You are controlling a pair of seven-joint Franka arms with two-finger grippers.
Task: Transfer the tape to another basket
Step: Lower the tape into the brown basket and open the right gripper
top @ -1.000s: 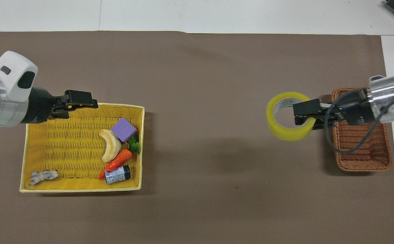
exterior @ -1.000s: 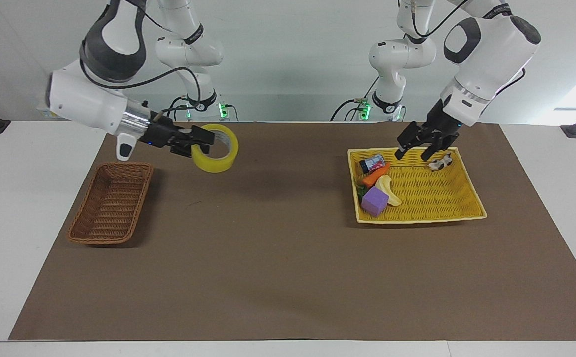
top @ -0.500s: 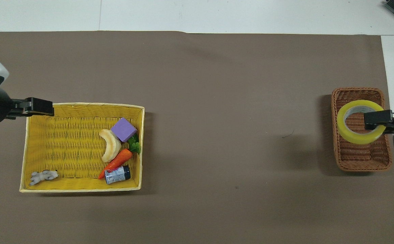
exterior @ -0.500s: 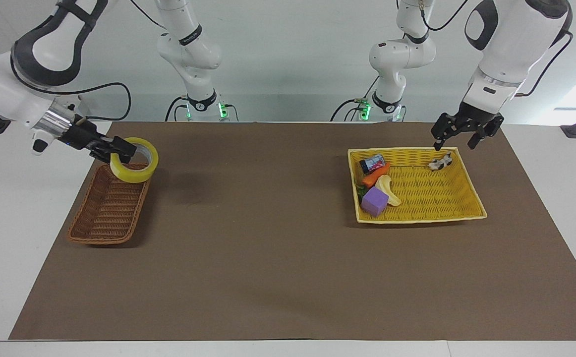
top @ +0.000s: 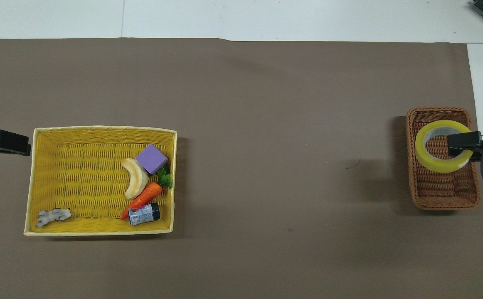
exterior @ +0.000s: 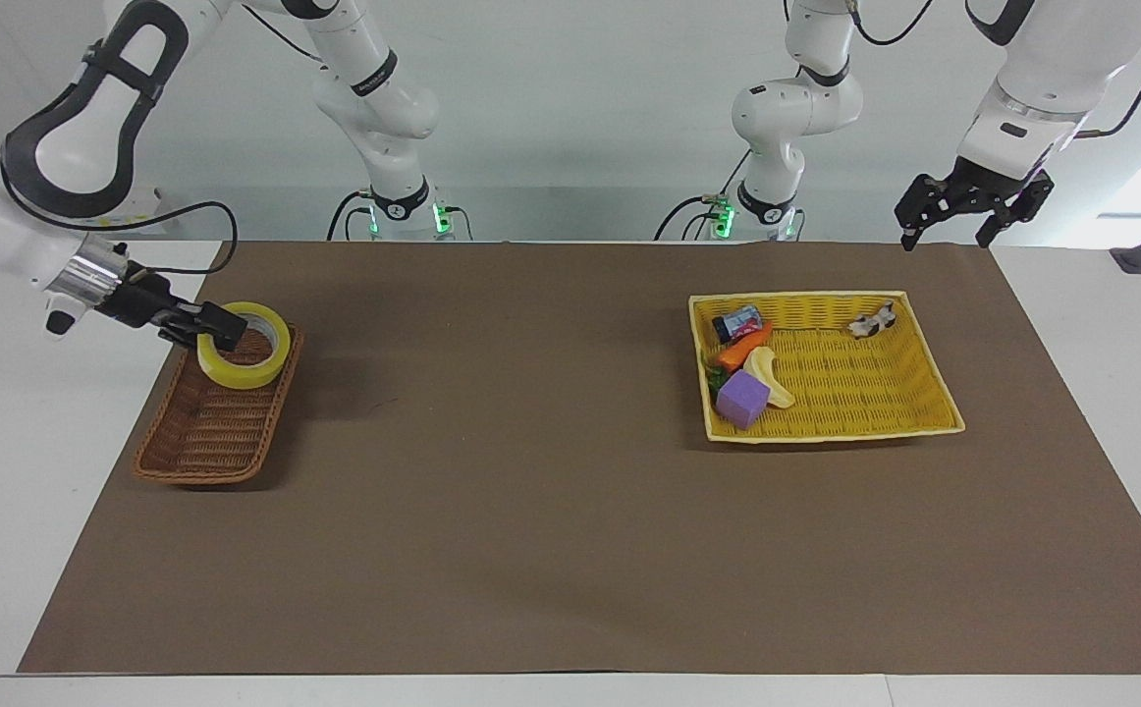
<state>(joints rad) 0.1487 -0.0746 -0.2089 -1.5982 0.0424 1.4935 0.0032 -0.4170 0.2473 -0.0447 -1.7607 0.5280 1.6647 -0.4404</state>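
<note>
I see the yellow basket (exterior: 934, 398) at three o'clock on the tabletop (exterior: 551, 550), my left hand (exterior: 971, 211) spread above it. At nine o'clock, my right hand (exterior: 220, 329) pinches the tape (exterior: 242, 360) low inside the basket (exterior: 202, 447).

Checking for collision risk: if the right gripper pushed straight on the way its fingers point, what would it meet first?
The right gripper holds the yellow tape roll over the reddish-brown wicker basket, pointing down and inward. Likely first contact: the basket's rim nearest the robots, though depth is unclear.
</note>
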